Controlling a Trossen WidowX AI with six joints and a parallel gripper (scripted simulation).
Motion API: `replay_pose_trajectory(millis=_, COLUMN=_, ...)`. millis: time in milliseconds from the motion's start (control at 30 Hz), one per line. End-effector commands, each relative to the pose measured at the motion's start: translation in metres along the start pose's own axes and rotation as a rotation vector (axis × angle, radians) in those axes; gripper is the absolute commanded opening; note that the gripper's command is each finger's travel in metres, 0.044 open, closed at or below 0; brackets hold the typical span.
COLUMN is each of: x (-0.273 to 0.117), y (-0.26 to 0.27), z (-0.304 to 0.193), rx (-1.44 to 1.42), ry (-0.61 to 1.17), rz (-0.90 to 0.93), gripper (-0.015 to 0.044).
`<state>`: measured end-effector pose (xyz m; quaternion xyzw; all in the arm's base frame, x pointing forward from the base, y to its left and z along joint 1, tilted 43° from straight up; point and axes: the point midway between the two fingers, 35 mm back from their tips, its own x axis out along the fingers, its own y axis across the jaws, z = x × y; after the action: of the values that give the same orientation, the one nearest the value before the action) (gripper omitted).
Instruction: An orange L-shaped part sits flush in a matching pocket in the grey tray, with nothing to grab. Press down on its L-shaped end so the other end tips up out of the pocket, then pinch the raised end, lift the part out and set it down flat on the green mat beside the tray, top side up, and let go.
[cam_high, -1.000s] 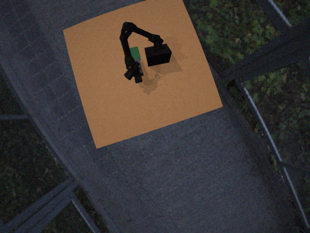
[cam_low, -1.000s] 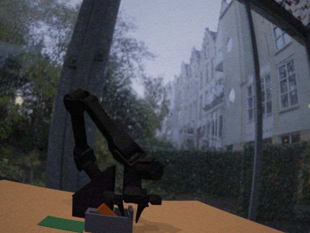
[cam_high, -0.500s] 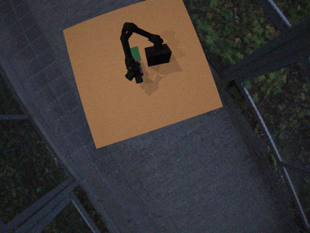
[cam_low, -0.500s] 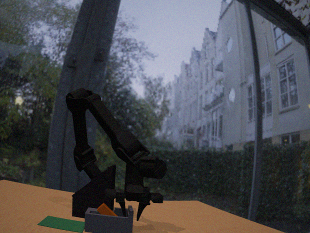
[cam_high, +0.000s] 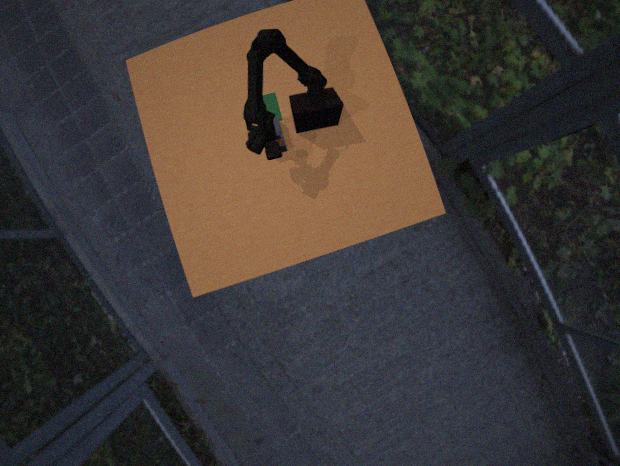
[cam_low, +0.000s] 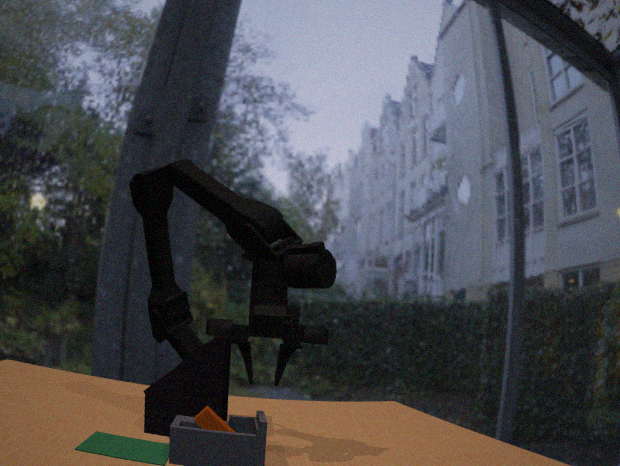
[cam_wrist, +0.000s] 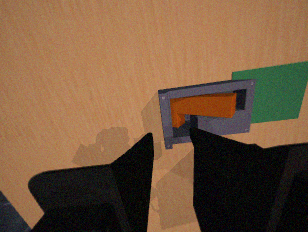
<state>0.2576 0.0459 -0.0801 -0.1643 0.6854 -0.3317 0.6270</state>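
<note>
Orange part (cam_low: 212, 419) tilted in the grey tray (cam_low: 218, 444), one end raised above the rim – long axis pointing toward the green mat (cam_low: 124, 447); hand (cam_low: 264, 363) well above it, partly open, empty

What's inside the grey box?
An orange L-shaped piece sits in the grey box, one end tipped up above the rim. Its low end and the floor beneath are hidden.
</note>
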Motion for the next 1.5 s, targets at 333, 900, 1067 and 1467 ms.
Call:
replay_pose_trajectory(millis=333, x=0.000, y=-0.001, z=-0.001, rx=-0.001, ry=0.005, rz=-0.003, gripper=0.0180)
replay_pose_trajectory(millis=900, x=-0.001, y=-0.005, z=0.000, rx=-0.085, ry=0.006, rz=-0.003, gripper=0.0259)
replay_pose_trajectory(millis=1067, x=-0.002, y=-0.024, z=0.004, rx=-0.460, ry=0.011, rz=-0.003, gripper=0.0280)
replay_pose_trajectory(millis=1467, x=-0.002, y=-0.076, z=0.007, rx=-1.511, ry=0.030, rz=0.005, gripper=0.0280)
